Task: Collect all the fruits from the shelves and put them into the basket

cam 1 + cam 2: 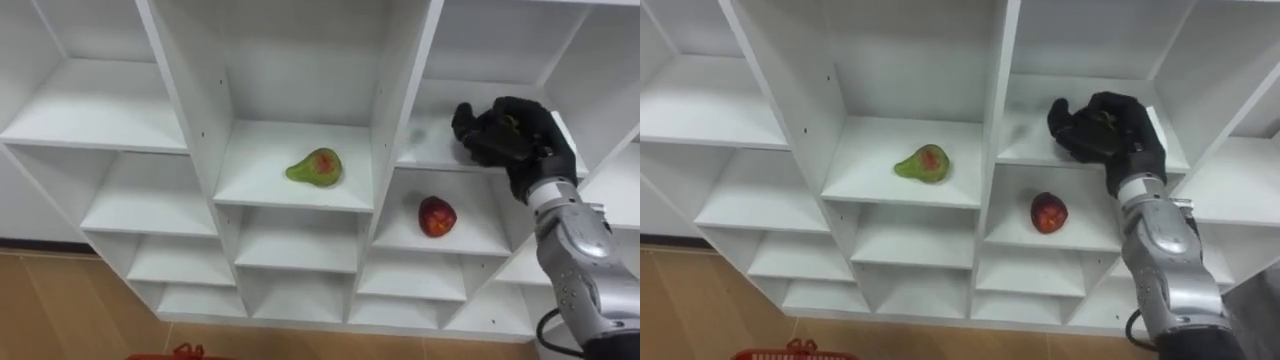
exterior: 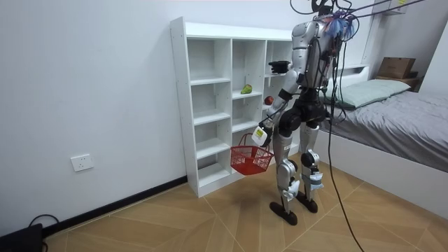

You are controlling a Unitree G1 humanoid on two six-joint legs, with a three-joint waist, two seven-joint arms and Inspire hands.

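Left eye view: right hand point(image 1: 505, 135) hides its contents.

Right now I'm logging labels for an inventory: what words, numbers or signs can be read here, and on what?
No text can be read anywhere.
The white closet, pear, apple and red basket: no print on them.
The wall socket and cardboard box: too small to show any marking.
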